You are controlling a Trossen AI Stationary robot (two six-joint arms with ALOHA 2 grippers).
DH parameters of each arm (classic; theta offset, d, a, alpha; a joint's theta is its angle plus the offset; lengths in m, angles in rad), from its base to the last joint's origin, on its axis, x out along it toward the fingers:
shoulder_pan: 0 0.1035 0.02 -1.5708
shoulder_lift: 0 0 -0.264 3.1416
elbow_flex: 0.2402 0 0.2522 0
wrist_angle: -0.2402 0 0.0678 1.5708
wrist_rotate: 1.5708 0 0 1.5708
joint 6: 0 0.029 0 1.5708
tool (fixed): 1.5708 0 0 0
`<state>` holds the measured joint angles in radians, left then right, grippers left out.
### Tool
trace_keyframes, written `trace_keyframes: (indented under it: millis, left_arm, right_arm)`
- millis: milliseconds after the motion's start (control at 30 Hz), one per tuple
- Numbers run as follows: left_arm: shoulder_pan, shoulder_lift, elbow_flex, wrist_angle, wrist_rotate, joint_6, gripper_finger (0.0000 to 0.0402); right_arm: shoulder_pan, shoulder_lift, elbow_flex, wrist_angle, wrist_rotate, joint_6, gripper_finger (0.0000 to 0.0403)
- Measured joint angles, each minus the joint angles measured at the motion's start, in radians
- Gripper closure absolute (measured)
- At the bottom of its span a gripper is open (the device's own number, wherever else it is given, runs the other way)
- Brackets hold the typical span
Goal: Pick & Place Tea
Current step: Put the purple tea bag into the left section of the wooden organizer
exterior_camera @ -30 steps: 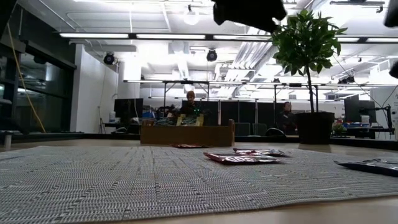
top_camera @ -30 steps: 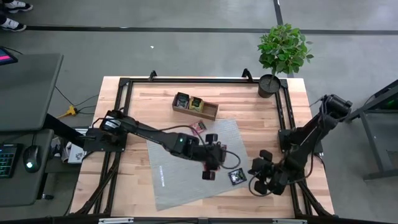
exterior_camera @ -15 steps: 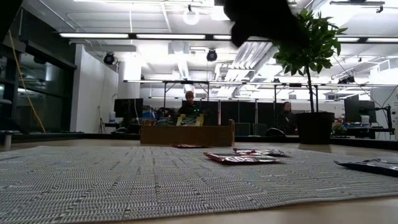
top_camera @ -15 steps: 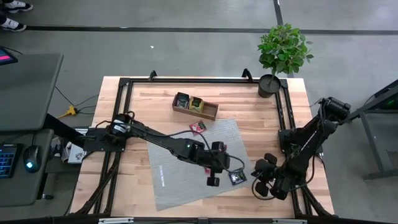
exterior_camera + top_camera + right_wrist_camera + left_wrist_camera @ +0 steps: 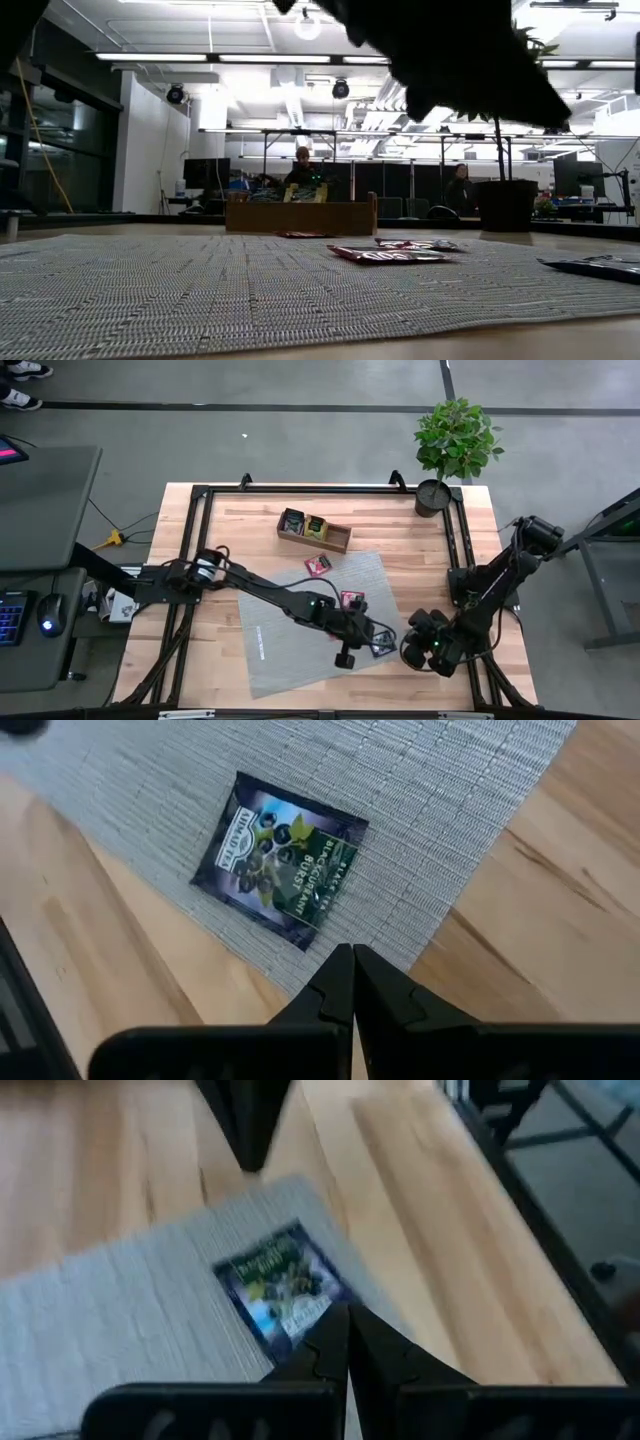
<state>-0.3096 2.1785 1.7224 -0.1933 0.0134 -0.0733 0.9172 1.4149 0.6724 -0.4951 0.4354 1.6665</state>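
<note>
A black tea sachet [image 5: 380, 643] [image 5: 283, 1285] [image 5: 280, 860] lies flat on the grey mat [image 5: 290, 640], near the mat's near right corner. My left gripper [image 5: 350, 650] [image 5: 347, 1330] hovers shut beside it, on its left and raised off the mat. My right gripper [image 5: 418, 648] [image 5: 352, 960] hangs shut to the sachet's right, over the mat's edge. Three red-pink sachets [image 5: 351, 600] [image 5: 318, 564] rest flat on the mat farther back. More sachets sit in the wooden tray [image 5: 337, 540].
A potted plant [image 5: 455, 450] stands at the table's far right corner. The tray sits on bare wood behind the mat. A black frame [image 5: 190, 560] runs around the tabletop. People sit in the room beyond the table [image 5: 303, 170].
My left gripper has travelled toward the table's near right, from over the mat's middle to just left of the black sachet, and has shut with nothing between its fingers. The sachets have stayed in place.
</note>
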Motion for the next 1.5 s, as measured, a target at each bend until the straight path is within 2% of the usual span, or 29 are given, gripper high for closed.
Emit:
trace_keyframes:
  millis: [133,267,433,533,667,767,867,1033,1333,1433,1500]
  left_arm:
    - [-0.005,0.022,0.010,0.072,0.020,0.018,0.0401]
    - [-0.006,0.034,0.001,0.051,0.037,0.044,0.0401]
    - [-0.005,0.054,0.003,0.056,0.043,0.099,0.0401]
    - [-0.005,0.053,0.004,0.063,0.056,0.153,0.0401]
    - [-0.005,0.051,0.005,0.065,0.075,0.248,0.0401]
    - [-0.005,0.051,0.005,0.074,0.083,0.366,0.0401]
    - [-0.005,0.051,0.005,0.063,0.083,0.463,0.0401]
    - [0.007,0.095,0.001,0.072,0.078,0.464,0.0401]
    - [0.029,0.127,0.000,0.134,0.107,0.463,0.0401]
    - [0.035,0.139,0.010,0.199,0.086,0.469,0.0401]
    - [0.035,0.150,0.004,0.177,0.096,0.469,0.0401]
  right_arm:
    - [-0.030,-0.001,0.000,0.014,-0.022,0.026,0.0400]
    - [-0.047,-0.001,0.000,0.061,-0.018,0.020,0.0377]
    - [-0.062,-0.001,0.000,0.081,-0.025,0.013,0.0318]
    - [-0.075,-0.001,0.000,0.082,-0.067,0.028,0.0276]
    - [-0.094,-0.001,0.000,0.104,-0.127,0.030,0.0226]
    - [-0.095,-0.001,0.000,0.147,-0.138,-0.019,0.0204]
    - [-0.095,-0.001,0.000,0.186,-0.140,-0.118,0.0198]
    - [-0.095,-0.001,0.000,0.190,-0.165,-0.207,0.0197]
    - [-0.119,-0.001,0.000,0.171,-0.201,-0.158,0.0197]
    - [-0.122,-0.001,0.000,0.171,-0.200,-0.149,0.0197]
    - [-0.122,-0.002,0.000,0.171,-0.202,-0.142,0.0197]
